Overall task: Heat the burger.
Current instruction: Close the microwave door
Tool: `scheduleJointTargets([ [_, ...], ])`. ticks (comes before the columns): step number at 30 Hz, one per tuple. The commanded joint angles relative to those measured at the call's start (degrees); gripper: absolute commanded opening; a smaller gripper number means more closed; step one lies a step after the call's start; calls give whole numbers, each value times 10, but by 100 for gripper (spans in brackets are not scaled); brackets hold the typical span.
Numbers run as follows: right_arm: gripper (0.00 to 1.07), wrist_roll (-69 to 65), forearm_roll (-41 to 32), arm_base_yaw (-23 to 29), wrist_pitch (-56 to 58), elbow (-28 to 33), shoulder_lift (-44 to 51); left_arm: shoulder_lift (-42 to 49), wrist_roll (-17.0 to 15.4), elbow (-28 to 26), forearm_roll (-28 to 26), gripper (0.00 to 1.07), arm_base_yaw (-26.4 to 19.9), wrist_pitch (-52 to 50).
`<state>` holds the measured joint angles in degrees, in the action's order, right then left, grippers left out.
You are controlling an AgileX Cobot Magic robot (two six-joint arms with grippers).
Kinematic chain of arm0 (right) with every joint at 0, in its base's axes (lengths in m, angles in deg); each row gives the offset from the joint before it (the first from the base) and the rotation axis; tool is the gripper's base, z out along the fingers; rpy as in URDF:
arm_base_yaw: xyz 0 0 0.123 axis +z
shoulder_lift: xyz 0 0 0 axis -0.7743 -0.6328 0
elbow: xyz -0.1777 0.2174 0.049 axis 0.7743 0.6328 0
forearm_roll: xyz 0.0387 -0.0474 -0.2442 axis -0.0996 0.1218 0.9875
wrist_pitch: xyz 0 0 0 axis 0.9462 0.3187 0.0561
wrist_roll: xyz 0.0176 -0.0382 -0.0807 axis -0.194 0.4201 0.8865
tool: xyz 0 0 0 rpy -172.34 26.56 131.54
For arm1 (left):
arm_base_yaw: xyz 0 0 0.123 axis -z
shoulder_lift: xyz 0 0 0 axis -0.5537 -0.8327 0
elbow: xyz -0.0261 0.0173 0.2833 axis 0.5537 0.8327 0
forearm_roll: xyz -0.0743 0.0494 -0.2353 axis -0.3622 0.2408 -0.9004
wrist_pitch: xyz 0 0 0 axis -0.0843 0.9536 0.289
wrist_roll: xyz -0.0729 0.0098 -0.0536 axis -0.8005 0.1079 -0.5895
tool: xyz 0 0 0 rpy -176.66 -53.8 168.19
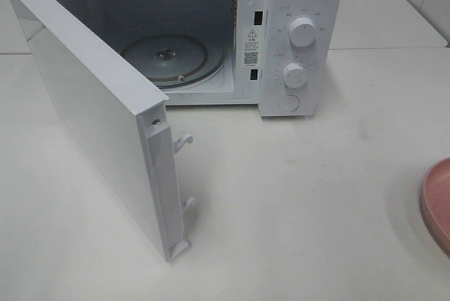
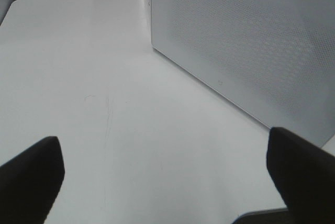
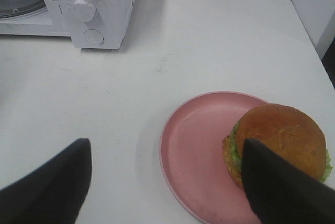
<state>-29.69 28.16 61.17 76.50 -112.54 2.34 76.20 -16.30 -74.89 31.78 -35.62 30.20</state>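
The burger [image 3: 282, 135], with a golden-brown bun and a green lettuce frill, sits on the right side of a round pink plate [image 3: 199, 145]. My right gripper [image 3: 166, 145] hovers open over the plate; one dark finger [image 3: 277, 187] shows in front of the burger and the other stands off to the plate's left. Nothing is between its fingers. The white microwave [image 1: 295, 5] stands with its door [image 1: 91, 111] swung wide open and the glass turntable [image 1: 169, 55] bare inside. My left gripper [image 2: 163, 136] is open over bare table beside the door's outer face [image 2: 251, 41]. Neither gripper shows in the exterior high view.
Only the pink plate's edge [image 1: 439, 202] shows at the right border of the exterior high view. The open door juts toward the table's front left. Two knobs [image 1: 302, 31] and a round button are on the microwave's right panel. A table seam runs behind the microwave.
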Motion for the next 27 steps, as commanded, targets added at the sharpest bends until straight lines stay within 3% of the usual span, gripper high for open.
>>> scheduleJointTargets([
  [1,76,6,1,-3,-4,1,17,2,-1,2,-5,99,1,-8],
  [9,76,6,1,-3,-4,1,17,-20,-5,-7,-4,96,1,-22],
  [14,76,6,1,-3,-4,1,17,-68,-4,-11,-5,85,1,-34],
  [16,76,6,1,-3,-4,1,17,-99,-4,-11,-5,72,1,-32],
  [18,76,6,1,-3,-4,1,17,-107,-4,-11,-5,66,1,-33],
  [19,76,6,1,-3,-4,1,17,-117,-4,-11,-5,55,1,-35],
  [20,76,6,1,-3,-4,1,17,-117,-4,-11,-5,55,1,-35],
  [21,76,6,1,-3,-4,1,17,-119,-4,-12,-5,48,1,-38],
  [22,76,6,1,-3,-4,1,17,-124,-4,-14,-7,35,1,-50],
  [23,76,6,1,-3,-4,1,17,-124,-4,-14,-7,35,1,-50],
  [24,76,6,1,-3,-4,1,17,-127,-3,-14,-16,22,1,-77],
  [26,76,6,1,-3,-4,1,17,-128,-3,-13,-19,17,1,-91],
  [27,76,6,1,-3,-4,1,17,-137,0,-7,-25,6,1,-124],
])
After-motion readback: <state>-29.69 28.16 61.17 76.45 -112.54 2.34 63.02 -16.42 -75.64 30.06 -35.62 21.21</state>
